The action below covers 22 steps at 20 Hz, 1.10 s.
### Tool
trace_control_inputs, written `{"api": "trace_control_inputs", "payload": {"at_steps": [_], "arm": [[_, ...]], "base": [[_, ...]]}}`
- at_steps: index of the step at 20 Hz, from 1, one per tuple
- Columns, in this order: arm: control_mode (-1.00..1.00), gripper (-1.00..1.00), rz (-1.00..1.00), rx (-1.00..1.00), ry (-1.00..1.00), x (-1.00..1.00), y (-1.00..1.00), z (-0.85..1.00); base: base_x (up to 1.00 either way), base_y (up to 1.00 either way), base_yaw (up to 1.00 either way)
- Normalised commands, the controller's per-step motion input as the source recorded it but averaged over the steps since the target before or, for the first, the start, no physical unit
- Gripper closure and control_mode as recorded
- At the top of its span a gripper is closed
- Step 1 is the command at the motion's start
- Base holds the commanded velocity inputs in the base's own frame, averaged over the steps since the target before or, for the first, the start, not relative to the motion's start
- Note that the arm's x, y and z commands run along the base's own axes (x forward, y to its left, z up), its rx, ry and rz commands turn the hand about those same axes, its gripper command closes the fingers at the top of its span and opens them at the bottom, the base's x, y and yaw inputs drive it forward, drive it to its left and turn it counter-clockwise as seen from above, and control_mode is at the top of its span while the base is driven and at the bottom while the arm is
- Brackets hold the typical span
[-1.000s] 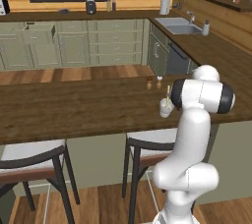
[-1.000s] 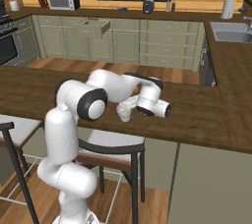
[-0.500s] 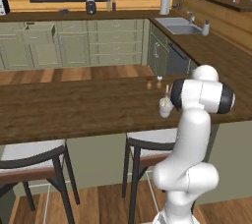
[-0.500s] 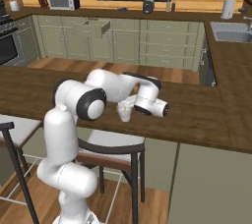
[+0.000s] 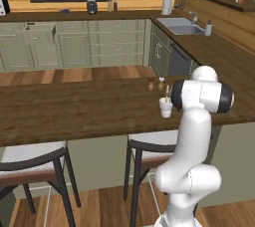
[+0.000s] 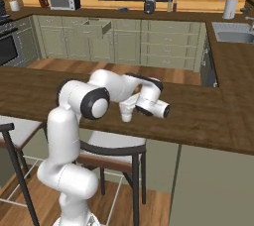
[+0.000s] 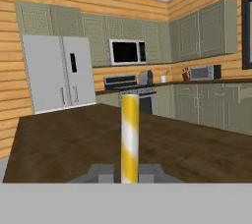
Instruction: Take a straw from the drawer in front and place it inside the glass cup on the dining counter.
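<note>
Straw [image 7: 130,137]: pale yellow with whitish bands, seen upright in the hand view, rising from between the two grey finger tips of the gripper [image 7: 129,173]. Both tips are seen close against its lower end, so the claw is judged pinched on the straw. In the left base view a thin tan stick [image 5: 167,91] is seen standing up out of the glass cup, slightly tilted; whether its lower end reaches the bottom cannot be told.

Glass cup [image 5: 166,107]: small whitish tumbler, upright on the dining counter [image 5: 74,111], near the front edge, just in front of two tiny brown shakers [image 5: 151,84]. In the right base view the cup [image 6: 127,115] is seen just beside the hand, partly hidden by the forearm.

Drawer [image 6: 94,28]: sage-green, seen pulled open in the far cabinet run, well apart from the robot. Its contents cannot be made out.

Progress: fetching from the drawer is judged done, and the straw has been brought to the cup and appears already entered. Left to do: release of the straw so that it rests inside the cup, then withdrawal of the hand without the tumbler being tipped.

Stools [image 5: 30,164]: dark-framed, stood under the counter.
</note>
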Motion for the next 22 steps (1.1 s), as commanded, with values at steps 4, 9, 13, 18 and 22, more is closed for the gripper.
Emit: {"api": "trace_control_inputs", "payload": {"at_steps": [4,9,13,18,22], "arm": [[-1.00,-1.00,0.00,-0.06,-0.08,-0.22,0.00,-0.03],[-1.00,-1.00,0.00,-0.03,-0.05,-0.18,0.00,0.00],[-1.00,-1.00,0.00,0.00,-0.03,-0.11,0.00,0.15],[-1.00,-1.00,-0.02,0.00,-0.04,-0.06,-0.05,0.84],[-1.00,-1.00,-0.05,0.00,-0.01,-0.19,-0.23,1.00]], "base": [[0.00,0.00,0.00],[0.00,0.00,0.00],[0.00,0.00,0.00],[0.00,0.00,0.00],[0.00,0.00,0.00]]}}
